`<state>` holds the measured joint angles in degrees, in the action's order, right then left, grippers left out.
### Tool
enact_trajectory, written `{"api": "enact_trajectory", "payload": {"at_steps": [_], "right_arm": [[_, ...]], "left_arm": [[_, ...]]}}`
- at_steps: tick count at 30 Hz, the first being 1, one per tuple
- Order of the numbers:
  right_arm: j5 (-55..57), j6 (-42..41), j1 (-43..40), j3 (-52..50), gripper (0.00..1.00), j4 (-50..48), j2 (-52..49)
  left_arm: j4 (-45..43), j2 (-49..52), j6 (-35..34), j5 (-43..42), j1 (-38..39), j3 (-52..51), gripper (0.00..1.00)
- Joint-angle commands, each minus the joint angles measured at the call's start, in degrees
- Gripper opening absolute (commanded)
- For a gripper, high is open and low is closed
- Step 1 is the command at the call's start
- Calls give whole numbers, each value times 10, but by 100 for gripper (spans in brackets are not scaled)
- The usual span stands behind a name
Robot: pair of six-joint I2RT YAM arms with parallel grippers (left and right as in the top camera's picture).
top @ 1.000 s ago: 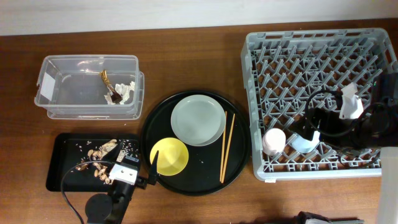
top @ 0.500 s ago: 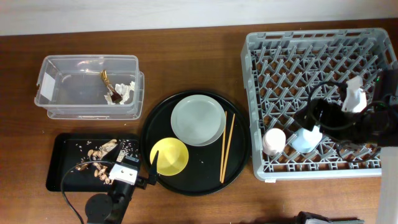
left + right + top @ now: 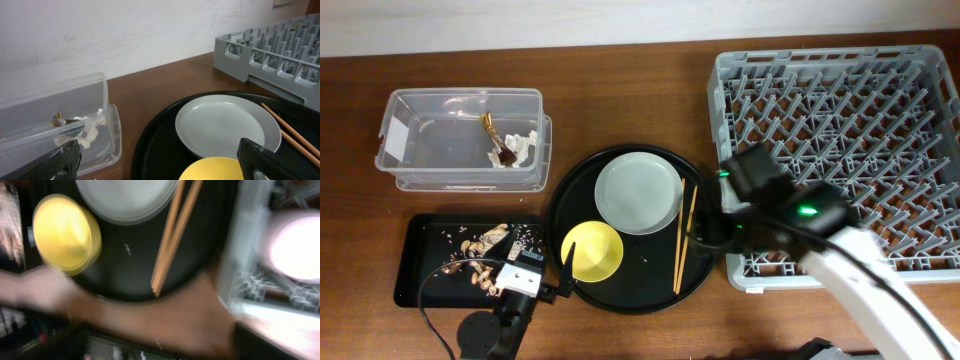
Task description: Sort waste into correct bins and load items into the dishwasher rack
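The grey plate (image 3: 638, 192), yellow bowl (image 3: 592, 250) and chopsticks (image 3: 686, 235) lie on the round black tray. My right arm (image 3: 760, 185) hangs over the dishwasher rack's (image 3: 840, 110) front left corner and hides both cups from above. Its fingers show, blurred, at the bottom of the right wrist view. The blurred right wrist view shows the bowl (image 3: 65, 232), chopsticks (image 3: 172, 235) and the pink cup (image 3: 295, 247) in the rack. My left gripper (image 3: 560, 285) is open and empty beside the bowl. The tissue (image 3: 523, 146) and wrapper (image 3: 492, 128) lie in the clear tub (image 3: 420, 175). Food scraps (image 3: 480, 250) lie in the shallow black tray (image 3: 420, 280).
The round black tray (image 3: 620, 295) sits between the bins and the rack. The left wrist view shows the plate (image 3: 225, 127), the tub (image 3: 65, 105) and the rack's corner (image 3: 265, 50). A wall runs along the table's far edge.
My right arm swung left from the rack's front right to its front left corner, over the round tray's edge. It now covers the pink and blue cups. The left arm has not moved.
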<state>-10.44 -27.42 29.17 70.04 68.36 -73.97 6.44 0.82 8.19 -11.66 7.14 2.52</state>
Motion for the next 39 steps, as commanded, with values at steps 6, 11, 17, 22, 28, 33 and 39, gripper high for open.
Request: {"api": "enact_trajectory", "payload": {"at_steps": [6, 11, 17, 22, 28, 33, 39], "right_arm": [[-9, -87, 57, -58, 73, -91, -171], [-22, -58, 71, -58, 35, -138, -264], [-3, -54, 73, -58, 23, -175, -315], [3, -57, 73, -101, 25, -221, -315], [1, -65, 73, -132, 23, -231, -315], [-11, -62, 73, -115, 4, -196, -302], [62, -39, 67, -44, 4, -91, -184]], "left_arm": [[-2, -5, 9, -6, -3, -7, 99], [-2, -5, 9, -6, -3, -7, 99], [-2, -5, 9, -6, -3, -7, 99], [-2, -5, 9, -6, -3, -7, 100], [-2, -5, 9, -6, -3, -7, 99], [-2, -5, 9, -6, -3, -7, 99], [-2, -5, 9, -6, -3, -7, 99]]}}
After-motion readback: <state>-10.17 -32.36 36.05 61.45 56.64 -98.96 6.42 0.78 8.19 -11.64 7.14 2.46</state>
